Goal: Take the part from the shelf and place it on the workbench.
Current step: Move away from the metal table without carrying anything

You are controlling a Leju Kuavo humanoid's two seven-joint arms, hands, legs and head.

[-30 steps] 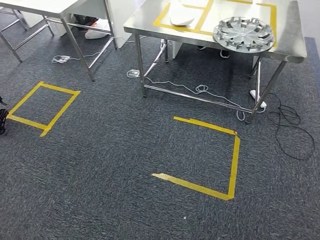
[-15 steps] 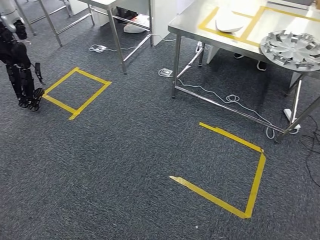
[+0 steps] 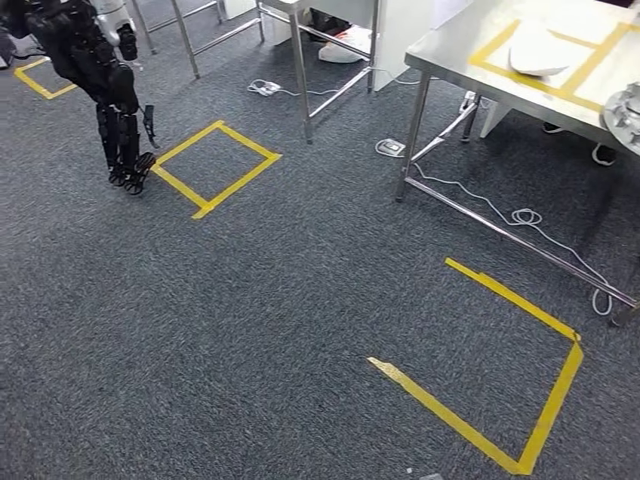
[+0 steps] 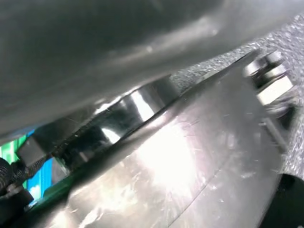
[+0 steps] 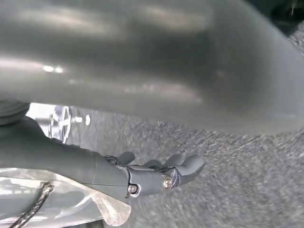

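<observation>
The steel workbench (image 3: 445, 52) stands at the upper right of the head view, marked with yellow tape. A white curved part (image 3: 540, 50) lies on it, and a silver wheel cover (image 3: 626, 115) sits at its right end. Another robot stands at the upper left on the carpet. In the right wrist view my right hand (image 5: 161, 173) has its fingers stretched out above the carpet, with nothing in it. The left wrist view is a blur of grey and shiny metal.
A yellow tape square (image 3: 238, 185) lies on the grey carpet beside the other robot's feet. A larger tape outline (image 3: 521, 305) is at the lower right. A second steel table's leg (image 3: 302, 70) stands at the top centre. Cables (image 3: 521, 215) trail under the workbench.
The camera has swung left, so the whole scene has slid right. The wheel cover is now at the picture's right edge. The other robot has come further into view.
</observation>
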